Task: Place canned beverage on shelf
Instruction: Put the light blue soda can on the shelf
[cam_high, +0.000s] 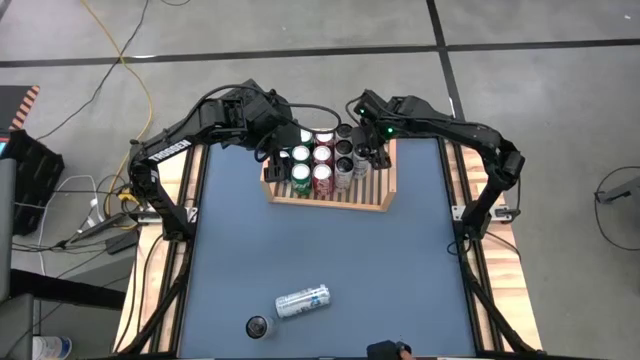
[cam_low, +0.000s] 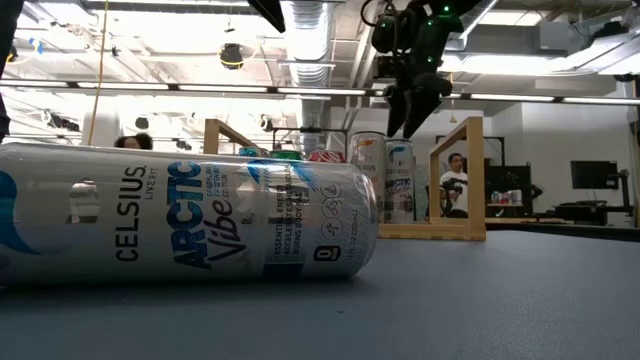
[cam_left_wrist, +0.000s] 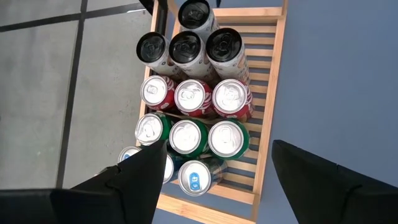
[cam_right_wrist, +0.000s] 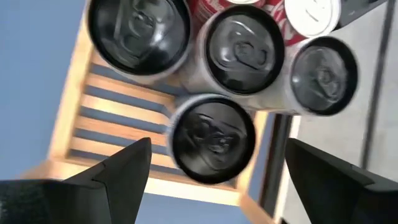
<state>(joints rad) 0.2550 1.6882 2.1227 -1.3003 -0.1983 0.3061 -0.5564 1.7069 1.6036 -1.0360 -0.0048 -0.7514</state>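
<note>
Nearest the low camera a Celsius can (cam_low: 185, 225) is seen lying on its side by the table's (cam_high: 330, 250) near edge — likely rigid, slick, roll-prone, best gripped mid-body — while both grippers, left (cam_high: 278, 150) and right (cam_high: 368, 150), are held open and empty over the shelf (cam_high: 330, 197) at the far edge.

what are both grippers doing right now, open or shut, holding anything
Left gripper: open, empty, above the cans at the shelf.
Right gripper: open, empty, above the black-topped cans.

1. Shelf (cam_high: 330, 203): light-brown wood, slatted base.
2. Cans on it: green (cam_left_wrist: 228, 138), red (cam_left_wrist: 232, 99), black-topped white (cam_left_wrist: 224, 45).
3. Lying can (cam_high: 302, 301): white, blue lettering.
4. Table (cam_high: 330, 260): blue-grey.
5. Arms (cam_high: 175, 145): black.
</note>
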